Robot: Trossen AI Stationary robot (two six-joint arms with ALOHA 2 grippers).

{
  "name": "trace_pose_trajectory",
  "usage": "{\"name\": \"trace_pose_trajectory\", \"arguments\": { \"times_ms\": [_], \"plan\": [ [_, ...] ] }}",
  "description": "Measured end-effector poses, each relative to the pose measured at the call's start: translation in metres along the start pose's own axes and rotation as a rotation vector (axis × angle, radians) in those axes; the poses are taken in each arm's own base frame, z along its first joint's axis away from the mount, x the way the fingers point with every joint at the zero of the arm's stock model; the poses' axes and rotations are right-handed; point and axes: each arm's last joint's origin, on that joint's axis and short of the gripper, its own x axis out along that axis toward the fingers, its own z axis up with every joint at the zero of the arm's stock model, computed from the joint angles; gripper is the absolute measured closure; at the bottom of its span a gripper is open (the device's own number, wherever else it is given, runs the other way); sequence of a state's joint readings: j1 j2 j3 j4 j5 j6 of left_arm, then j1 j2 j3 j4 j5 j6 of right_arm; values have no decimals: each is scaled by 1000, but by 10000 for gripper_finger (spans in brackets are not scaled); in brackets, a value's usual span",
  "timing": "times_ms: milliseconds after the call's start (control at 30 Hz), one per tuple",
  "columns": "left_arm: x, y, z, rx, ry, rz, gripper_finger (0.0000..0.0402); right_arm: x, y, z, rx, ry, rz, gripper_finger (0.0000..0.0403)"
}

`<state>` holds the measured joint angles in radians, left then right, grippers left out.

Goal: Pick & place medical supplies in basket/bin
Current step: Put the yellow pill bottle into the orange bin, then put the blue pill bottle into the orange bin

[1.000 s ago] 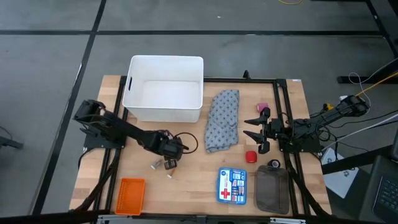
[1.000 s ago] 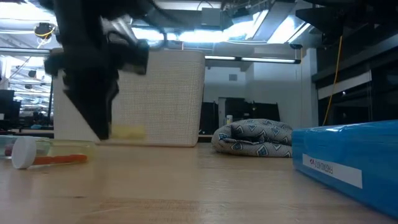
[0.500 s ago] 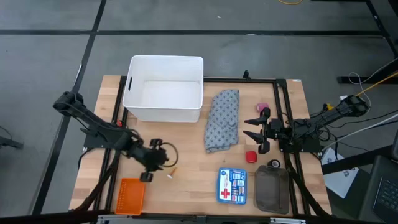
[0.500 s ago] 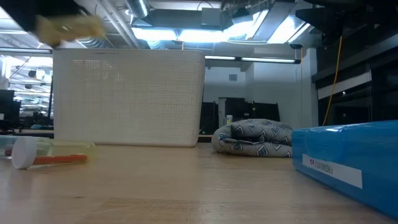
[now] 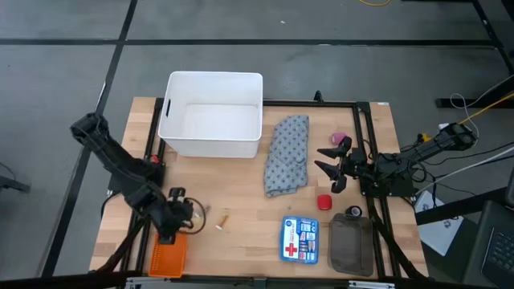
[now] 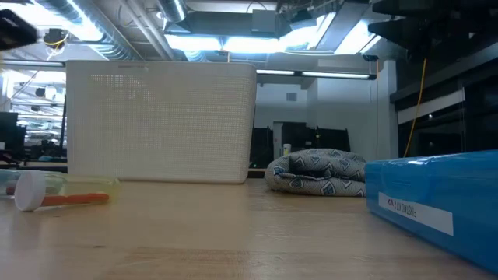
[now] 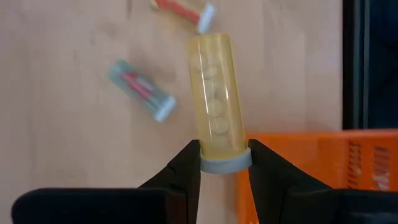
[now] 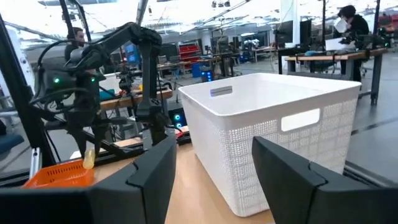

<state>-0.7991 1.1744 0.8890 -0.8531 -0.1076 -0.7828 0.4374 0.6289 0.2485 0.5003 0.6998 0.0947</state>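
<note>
My left claw (image 7: 221, 163) is clenched on a clear yellow vial (image 7: 216, 118) with pale round tablets stacked inside and a grey cap at the gripped end. In the high view this claw (image 5: 178, 217) hangs over the worktop's front left part, at the rear edge of the flat orange basket (image 5: 169, 252), whose ribbed plastic rim also shows beside the vial in the wrist view. Just beyond the vial two more small tubes lie loose on the wood: a clear one with red contents (image 7: 140, 89) and a red-orange one with a white cap (image 7: 182, 11).

The worktop (image 5: 233, 193) is pale planked wood with a dark metal frame laid on it; grey floor runs round it. The big white bin (image 5: 213, 114) stands at the rear, its walls finely perforated in the low view. Right of it lies the crumpled grey-blue patterned cloth (image 5: 287, 154), with open wood between it and my left claw. Further right sit a pink piece (image 5: 339, 137) and a red piece (image 5: 324, 201), then a blue first-aid box (image 5: 299, 240) and a grey mesh pouch (image 5: 351, 246) near the front edge.

My right claw (image 5: 330, 165) waits released near the right side, between the pink and red pieces. Its camera looks across into a workshop with benches and people.
</note>
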Motion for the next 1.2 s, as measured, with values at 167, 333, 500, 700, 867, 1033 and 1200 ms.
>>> {"name": "trace_pose_trajectory", "arguments": {
  "times_ms": [167, 333, 500, 700, 867, 1033, 1200],
  "plan": [
    [-3, -18, -18, 0, 21, -48, 308, 0, 0, 0, 3, 0, 0, 191],
    [-7, -32, -37, -32, 56, -86, 308, 2, 1, -3, 47, 13, 2, 191],
    [-11, -40, -50, -55, 39, -87, 308, 7, 5, -12, 64, 61, -2, 191],
    [-9, -45, -57, -79, 19, -66, 302, 13, 9, -25, 72, 123, -15, 191],
    [-2, -49, -57, -101, 16, -54, 282, 14, 9, -28, 59, 137, -17, 191],
    [5, -53, -57, -130, 11, -38, 252, 14, 10, -26, 52, 116, -12, 191],
    [6, -53, -57, -160, 18, -35, 221, 15, 10, -24, 41, 106, -9, 191]
  ]
}}
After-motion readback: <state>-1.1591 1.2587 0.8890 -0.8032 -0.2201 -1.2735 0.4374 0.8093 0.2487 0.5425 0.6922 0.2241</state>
